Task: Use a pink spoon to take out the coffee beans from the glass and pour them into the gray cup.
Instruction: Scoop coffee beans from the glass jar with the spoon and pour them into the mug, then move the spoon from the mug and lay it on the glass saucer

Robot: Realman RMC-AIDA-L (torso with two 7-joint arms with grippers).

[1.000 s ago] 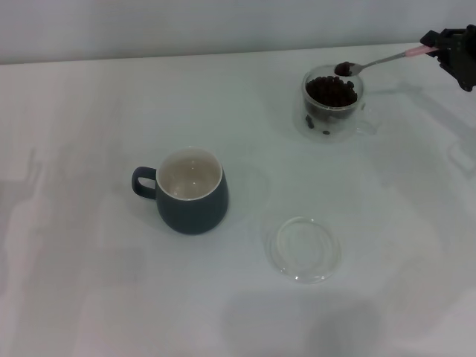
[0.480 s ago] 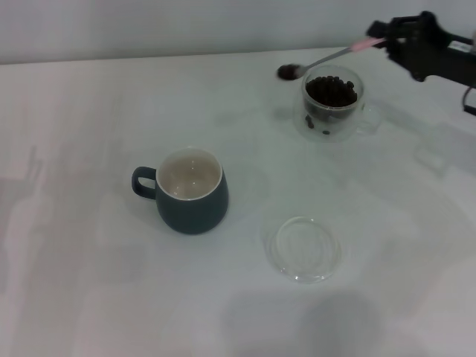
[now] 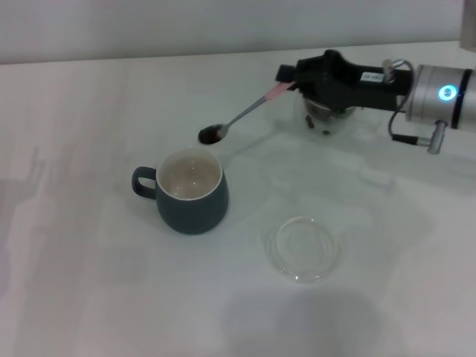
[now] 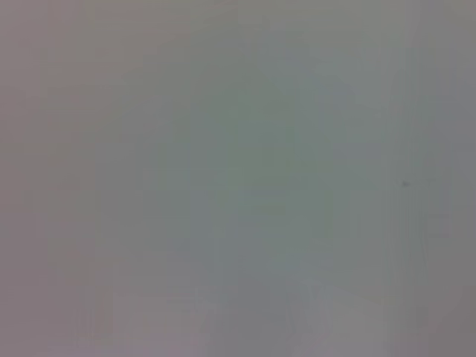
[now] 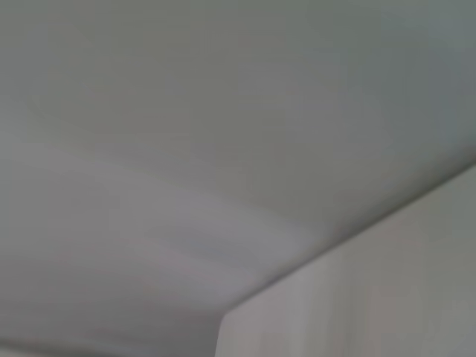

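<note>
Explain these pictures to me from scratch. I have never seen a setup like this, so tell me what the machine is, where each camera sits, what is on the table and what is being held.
This is a two-armed robot at a white table. The head picture looks forward and down from a camera on its head. The other two come from cameras on its wrists, and right now they show only blank pale surfaces.

In the head view, the right arm reaches in from the right. Its right gripper holds the pink spoon by the pink handle. The spoon's bowl carries coffee beans and hangs just behind the rim of the gray cup, which looks empty inside. The glass is mostly hidden behind the arm. A flat clear glass dish lies nearer the camera. The left arm is not in view.
</note>
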